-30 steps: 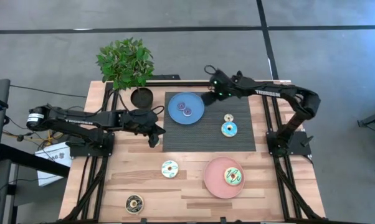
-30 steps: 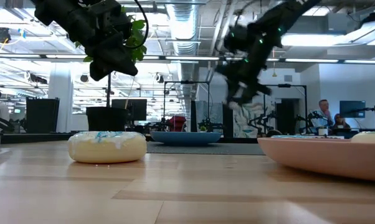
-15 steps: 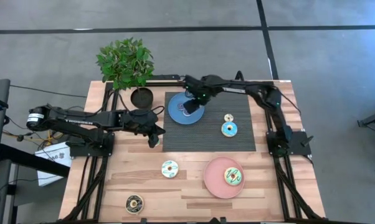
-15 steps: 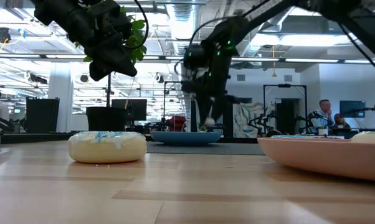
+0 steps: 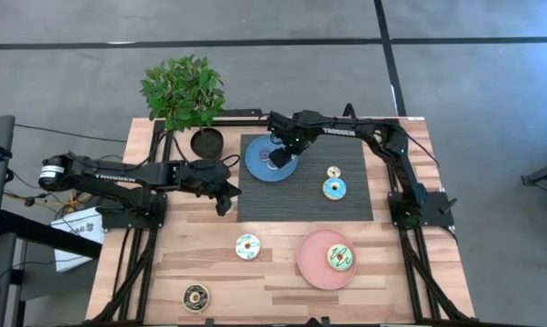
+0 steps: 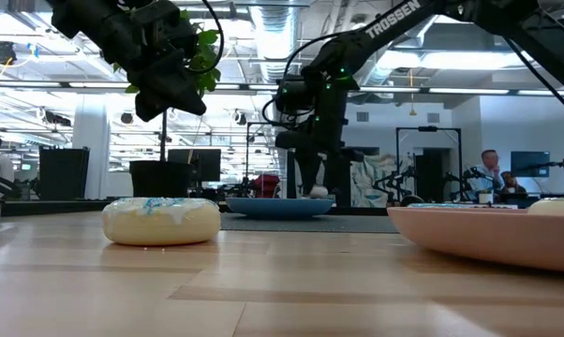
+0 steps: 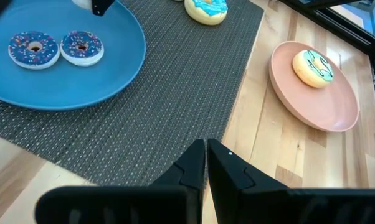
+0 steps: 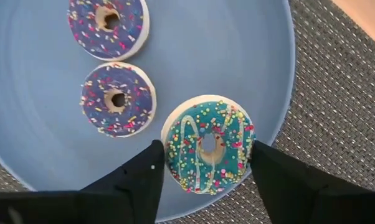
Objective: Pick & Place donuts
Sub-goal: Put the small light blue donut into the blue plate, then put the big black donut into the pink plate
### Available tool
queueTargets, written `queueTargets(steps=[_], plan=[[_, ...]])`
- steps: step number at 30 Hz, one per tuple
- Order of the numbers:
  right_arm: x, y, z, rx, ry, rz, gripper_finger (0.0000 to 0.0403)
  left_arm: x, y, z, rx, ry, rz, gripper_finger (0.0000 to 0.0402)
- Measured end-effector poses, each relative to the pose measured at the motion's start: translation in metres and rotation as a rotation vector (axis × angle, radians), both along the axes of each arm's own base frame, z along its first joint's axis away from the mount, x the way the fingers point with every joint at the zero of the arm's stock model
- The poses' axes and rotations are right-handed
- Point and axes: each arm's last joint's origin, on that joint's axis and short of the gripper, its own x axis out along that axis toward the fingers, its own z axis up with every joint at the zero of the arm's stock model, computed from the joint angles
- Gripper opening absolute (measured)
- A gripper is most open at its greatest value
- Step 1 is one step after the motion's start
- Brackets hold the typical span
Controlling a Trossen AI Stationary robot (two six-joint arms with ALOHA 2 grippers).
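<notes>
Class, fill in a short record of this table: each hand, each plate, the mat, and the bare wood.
right hand: over the blue plate, shut on the teal donut
left hand: shut, empty, at the mat edge
blue plate: two purple donuts lying on it
pink plate: one green-iced donut
mat: light blue donut, tiny beige donut
bare wood: cream donut, dark brown donut

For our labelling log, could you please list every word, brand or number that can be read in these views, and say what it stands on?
"TROSSEN": white letters on the right arm, low view.
White lettering on the right arm's link, high view: too small to read.
White lettering on the left arm, high view: too small to read.
Print on the paper beside the table: illegible.
</notes>
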Motion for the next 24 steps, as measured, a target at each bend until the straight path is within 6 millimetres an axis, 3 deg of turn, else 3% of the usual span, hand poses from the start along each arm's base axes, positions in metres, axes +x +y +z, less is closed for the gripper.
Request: queueTargets(steps=[5,13,19,24], plan=[[0.002,0.0,0.0,-0.004,-0.012,-0.003,0.0255,0.0,0.0,0.0,0.001,0.0,-0.001,0.0011],[-0.004,0.002,0.005,0.009,0.016,-0.016,0.026,0.0,0.0,0.0,0.068,0.007,-0.051,0.0011],[-0.016,0.012,0.047,-0.032,-0.038,-0.011,0.026,-0.001,0.003,-0.001,0.08,0.023,-0.047,0.0011],[-0.033,0.044,0.085,-0.108,-0.005,0.05,0.0233,-0.003,0.007,-0.003,0.093,0.052,-0.04,0.0011]])
